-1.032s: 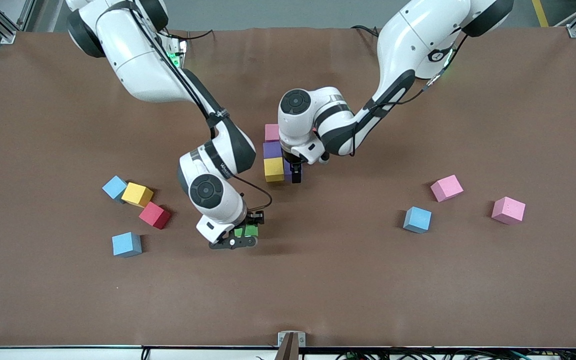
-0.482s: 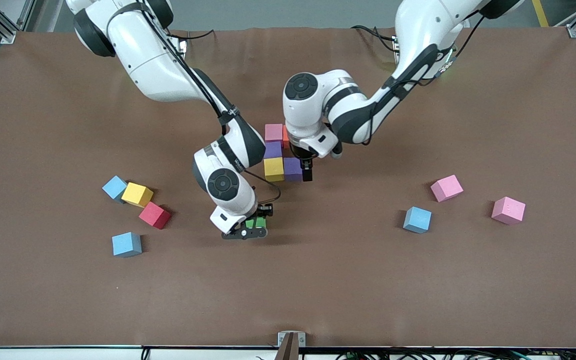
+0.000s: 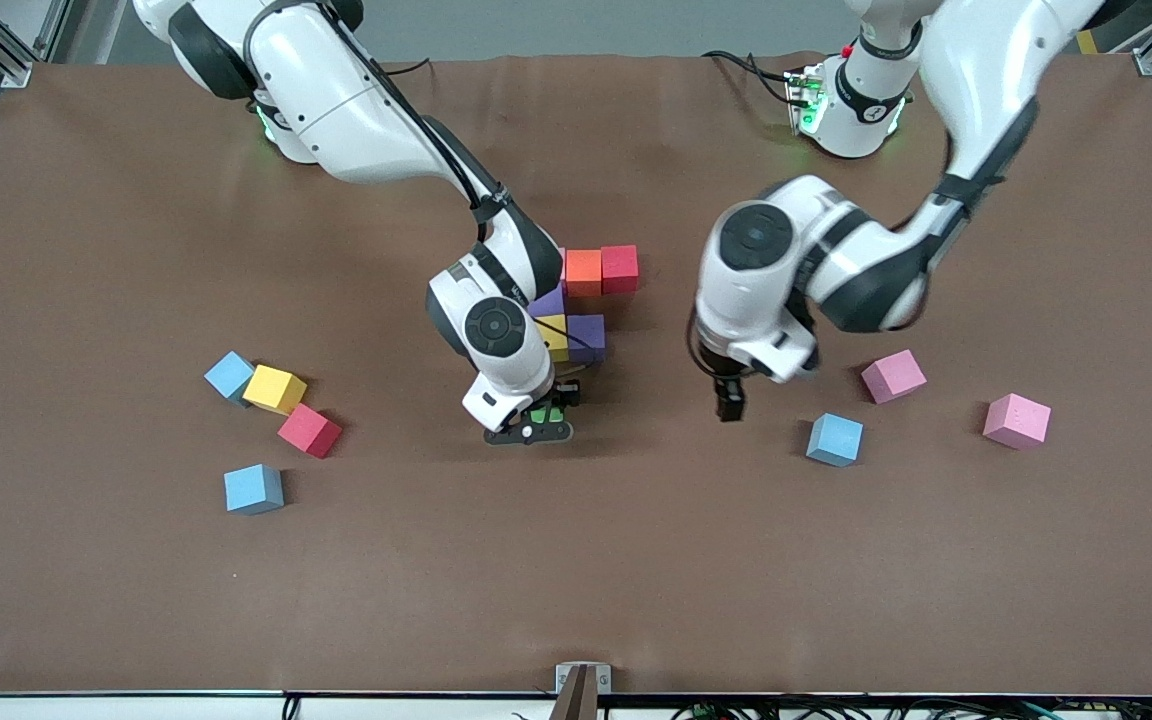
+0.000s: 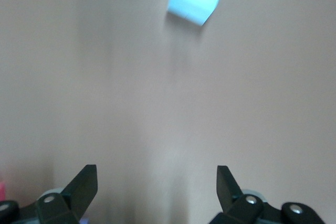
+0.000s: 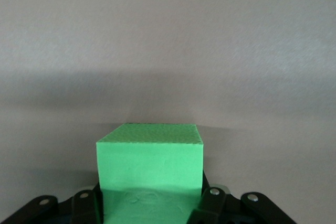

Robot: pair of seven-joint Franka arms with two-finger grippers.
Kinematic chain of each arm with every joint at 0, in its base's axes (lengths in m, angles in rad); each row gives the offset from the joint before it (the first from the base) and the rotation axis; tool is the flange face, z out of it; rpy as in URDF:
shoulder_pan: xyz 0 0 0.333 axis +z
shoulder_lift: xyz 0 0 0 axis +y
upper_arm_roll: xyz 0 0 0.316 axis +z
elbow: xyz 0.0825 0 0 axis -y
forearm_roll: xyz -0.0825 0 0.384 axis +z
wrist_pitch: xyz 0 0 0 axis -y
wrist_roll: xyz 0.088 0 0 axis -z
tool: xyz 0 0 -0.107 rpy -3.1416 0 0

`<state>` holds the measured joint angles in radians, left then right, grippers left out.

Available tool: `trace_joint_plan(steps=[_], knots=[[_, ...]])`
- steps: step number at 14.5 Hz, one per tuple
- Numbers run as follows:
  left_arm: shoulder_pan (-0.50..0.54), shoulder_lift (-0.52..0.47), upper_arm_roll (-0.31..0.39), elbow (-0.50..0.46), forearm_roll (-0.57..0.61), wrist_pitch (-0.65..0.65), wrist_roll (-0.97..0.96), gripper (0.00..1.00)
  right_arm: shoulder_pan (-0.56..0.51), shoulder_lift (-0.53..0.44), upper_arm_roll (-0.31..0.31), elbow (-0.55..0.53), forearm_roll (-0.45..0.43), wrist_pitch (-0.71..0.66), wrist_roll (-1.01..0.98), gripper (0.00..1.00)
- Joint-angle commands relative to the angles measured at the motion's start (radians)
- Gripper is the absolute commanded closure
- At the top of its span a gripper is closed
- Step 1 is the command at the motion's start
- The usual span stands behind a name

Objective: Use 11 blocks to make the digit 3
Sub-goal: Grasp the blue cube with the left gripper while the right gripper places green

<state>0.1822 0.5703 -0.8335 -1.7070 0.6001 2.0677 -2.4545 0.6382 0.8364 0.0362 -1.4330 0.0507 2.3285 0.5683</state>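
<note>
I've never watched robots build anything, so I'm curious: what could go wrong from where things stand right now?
1. The right tool, shut on the small green foam cube, hangs right beside the partly built cluster with the purple foam cube; setting it down may nudge placed cubes out of line.
2. The left tool, open over bare brown table beside the light blue foam cube, may push that cube aside if it descends off-centre.
</note>
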Motion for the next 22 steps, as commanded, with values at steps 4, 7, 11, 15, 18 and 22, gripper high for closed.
trace_joint_plan(steps=[4, 7, 11, 15, 18, 22], knots=[[0.127, 0.037, -0.015, 0.006, 0.018, -0.011, 0.279, 0.0, 0.015, -0.094, -0.002, -0.159, -0.002, 0.023, 0.015, 0.69], [0.18, 0.075, -0.003, 0.032, 0.017, -0.011, 0.527, 0.0, 0.018, -0.108, -0.001, -0.178, -0.002, 0.018, 0.016, 0.69], [0.203, 0.124, 0.039, 0.059, 0.02, -0.011, 0.607, 0.0, 0.029, -0.106, -0.001, -0.168, -0.002, 0.023, 0.047, 0.69], [0.203, 0.152, 0.068, 0.064, 0.015, -0.009, 0.644, 0.0, 0.038, -0.106, -0.001, -0.161, -0.006, 0.023, 0.047, 0.69], [0.204, 0.158, 0.083, 0.056, 0.015, -0.009, 0.646, 0.0, 0.044, -0.105, -0.001, -0.161, -0.011, 0.023, 0.045, 0.69], [0.207, 0.184, 0.093, 0.05, 0.015, -0.002, 0.644, 0.0, 0.047, -0.105, -0.001, -0.161, -0.011, 0.023, 0.045, 0.67]])
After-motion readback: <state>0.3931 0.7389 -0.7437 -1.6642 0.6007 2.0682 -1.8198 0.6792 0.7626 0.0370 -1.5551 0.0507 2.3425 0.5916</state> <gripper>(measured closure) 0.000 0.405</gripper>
